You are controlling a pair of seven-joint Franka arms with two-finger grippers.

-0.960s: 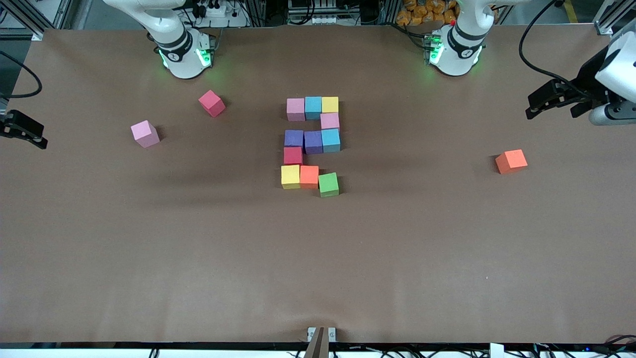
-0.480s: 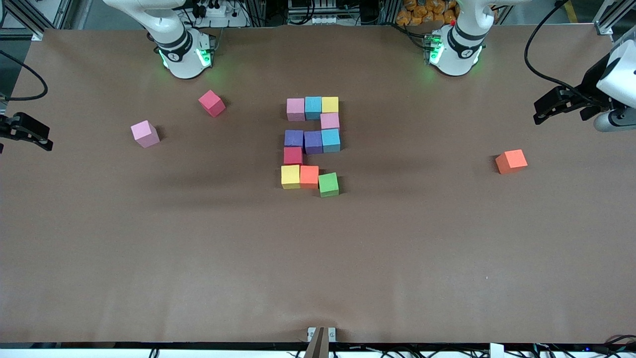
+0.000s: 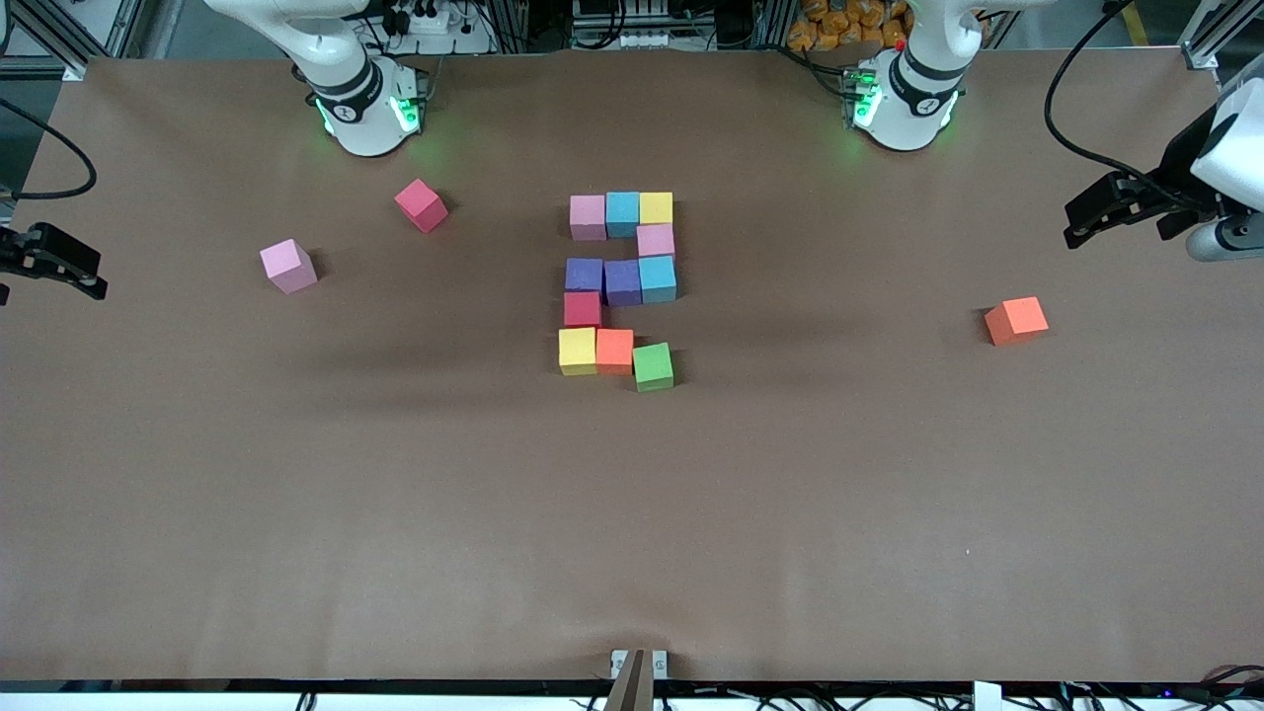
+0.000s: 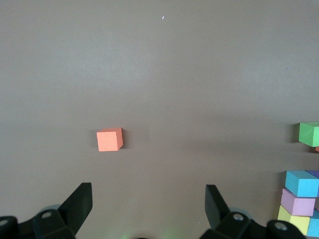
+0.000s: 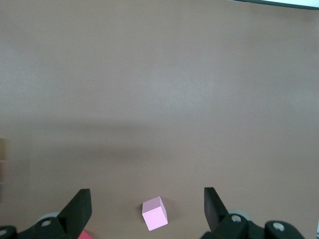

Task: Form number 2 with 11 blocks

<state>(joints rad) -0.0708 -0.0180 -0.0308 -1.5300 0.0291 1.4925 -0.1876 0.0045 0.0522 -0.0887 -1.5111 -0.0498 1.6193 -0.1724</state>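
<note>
A: Brown table [image 3: 395, 513], paper-covered, cables and frame along the robots' edge. Blocks?

B: Eleven in a cluster mid-table, the 2 [image 3: 622, 286]. Row farthest from the front camera: pink [image 3: 588, 216], blue [image 3: 622, 213], yellow [image 3: 656, 207]. Next row, one pink [image 3: 656, 240] under the yellow. Then purple [image 3: 584, 274], purple [image 3: 623, 281], blue [image 3: 658, 277]. Then a red [image 3: 582, 309] under the first purple. Nearest row: yellow [image 3: 577, 350], orange [image 3: 614, 350], green [image 3: 653, 366].

A: All flush?

B: Mostly touching. Green sits a bit nearer the camera than its row and slightly turned.

A: Strays?

B: Three. Loose pink [image 3: 288, 266] and loose red [image 3: 421, 204] toward the right arm's end, well apart from the 2. Loose orange [image 3: 1016, 320] toward the left arm's end, also well apart.

A: Grippers?

B: Left gripper [image 3: 1106, 211] is up in the air over the table's edge at the left arm's end, jaws apart, nothing in them. Its wrist view shows both fingers [image 4: 77, 206] spread, with the loose orange on the table between them and part of the 2 at the side. Right gripper [image 3: 54, 265] is at the table's edge at the right arm's end, jaws apart, nothing held. Its wrist view shows the loose pink between the spread fingers [image 5: 77, 209].

A: Contact?

B: None, both well clear of every block.
</note>
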